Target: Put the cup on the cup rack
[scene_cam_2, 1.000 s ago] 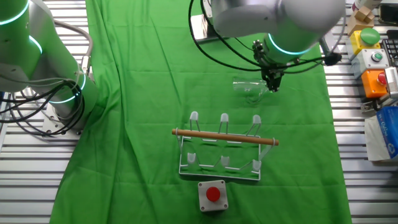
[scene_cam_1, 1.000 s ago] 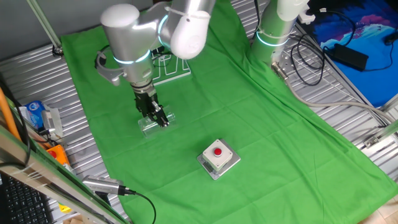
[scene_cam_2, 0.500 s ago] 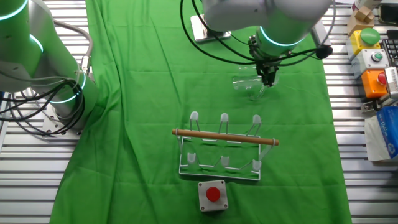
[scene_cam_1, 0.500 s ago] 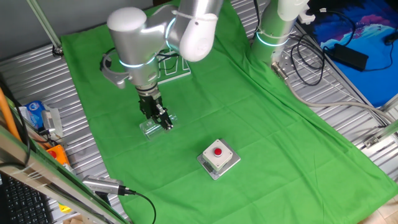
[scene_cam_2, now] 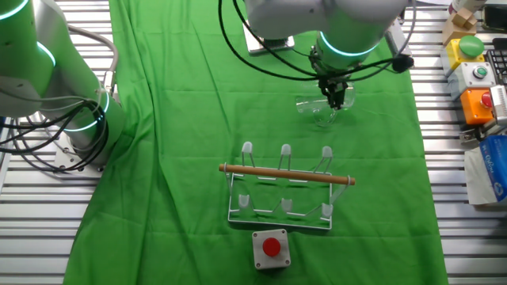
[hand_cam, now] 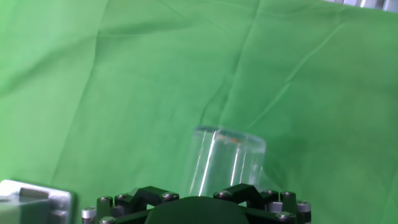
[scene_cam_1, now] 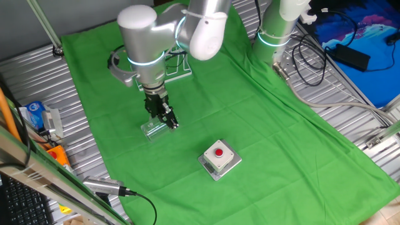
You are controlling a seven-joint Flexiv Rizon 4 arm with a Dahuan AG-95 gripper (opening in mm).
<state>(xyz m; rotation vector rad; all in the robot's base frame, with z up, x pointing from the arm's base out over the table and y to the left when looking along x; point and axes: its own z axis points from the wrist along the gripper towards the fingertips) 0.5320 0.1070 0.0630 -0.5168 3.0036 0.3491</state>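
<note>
1. Nearest in the hand view: black tool along the bottom edge, fingertips out of sight there, clear cup rising from between its links.
2. In one fixed view: tool pointing down at the cup, fingers at the glass; jaws open, but whether they have a grip on the cup cannot be told.
3. In the other fixed view: tool over one end of the cup, the glass lying on its side on the green cloth that covers the counter.
4. Farther along the cloth: white wire cup rack, upright, wooden dowel across the top, well apart from the cup.
5. Just beside the rack's base, on the side away from the cup: grey box with a red button, also seen in one fixed view.
6. Rack mostly hidden behind the arm in one fixed view, only a corner showing.
7. Farthest out: second silver arm standing at the cloth's edge, beyond the rack.
</note>
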